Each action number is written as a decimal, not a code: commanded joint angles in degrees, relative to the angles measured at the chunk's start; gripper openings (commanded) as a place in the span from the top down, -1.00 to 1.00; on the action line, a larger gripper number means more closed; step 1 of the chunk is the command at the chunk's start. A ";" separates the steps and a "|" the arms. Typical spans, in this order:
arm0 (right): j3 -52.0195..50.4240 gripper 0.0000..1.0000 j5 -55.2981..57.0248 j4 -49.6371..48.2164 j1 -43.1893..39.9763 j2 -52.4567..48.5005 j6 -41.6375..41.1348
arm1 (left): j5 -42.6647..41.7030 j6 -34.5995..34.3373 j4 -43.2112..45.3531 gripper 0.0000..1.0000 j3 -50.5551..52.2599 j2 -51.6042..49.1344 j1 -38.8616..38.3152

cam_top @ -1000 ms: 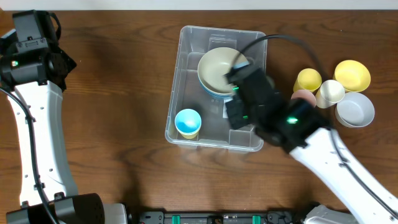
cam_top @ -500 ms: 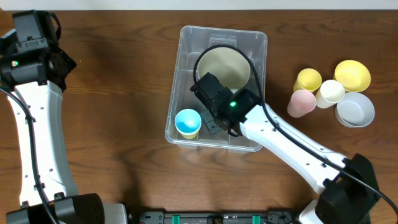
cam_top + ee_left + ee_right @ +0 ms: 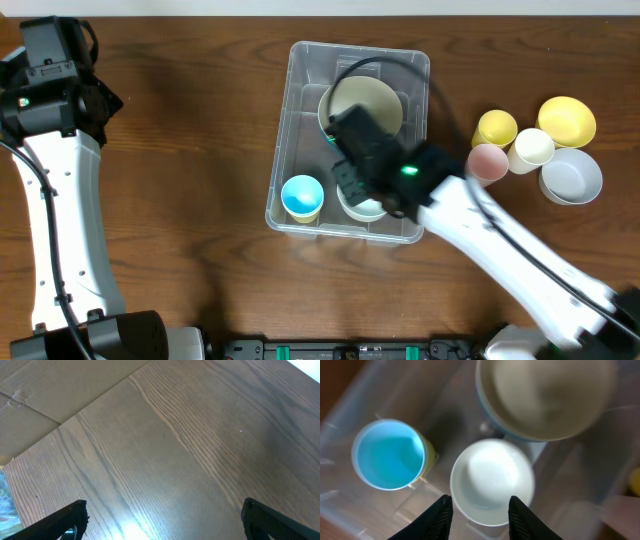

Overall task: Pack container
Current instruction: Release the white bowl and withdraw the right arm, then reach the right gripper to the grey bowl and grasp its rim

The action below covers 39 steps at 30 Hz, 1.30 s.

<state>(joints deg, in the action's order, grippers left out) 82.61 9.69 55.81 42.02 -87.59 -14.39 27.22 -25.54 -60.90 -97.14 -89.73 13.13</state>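
Wooden table [image 3: 200,120], container [image 3: 284,140] at centre. Inside it, right gripper [image 3: 481,517] hovers over white bowl [image 3: 492,480], jaws apart, holding nothing. It should rise straight up, clearing the rim. Left gripper [image 3: 165,520], wide open, hangs well left of container.
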 commanded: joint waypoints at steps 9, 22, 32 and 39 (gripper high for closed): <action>1.60 0.01 17.09 10.27 -11.91 15.69 -12.37 | 0.85 -0.50 -0.11 -0.97 -0.22 -0.22 0.20; 0.90 -0.11 9.92 11.93 -54.18 18.16 -14.10 | 0.85 -0.50 -0.11 -0.96 -0.22 -0.22 0.20; -4.70 -0.15 -3.85 2.78 -72.83 9.94 -8.13 | 0.85 -0.50 -0.09 -0.96 -0.22 -0.22 0.20; -6.99 -0.17 -11.89 -0.42 -81.70 2.36 -6.93 | 0.85 -0.50 -0.09 -0.96 -0.22 -0.22 0.20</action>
<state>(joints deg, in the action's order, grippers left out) 76.25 3.62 55.99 -37.15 -83.24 -23.14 27.24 -25.54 -60.90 -97.14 -89.73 13.13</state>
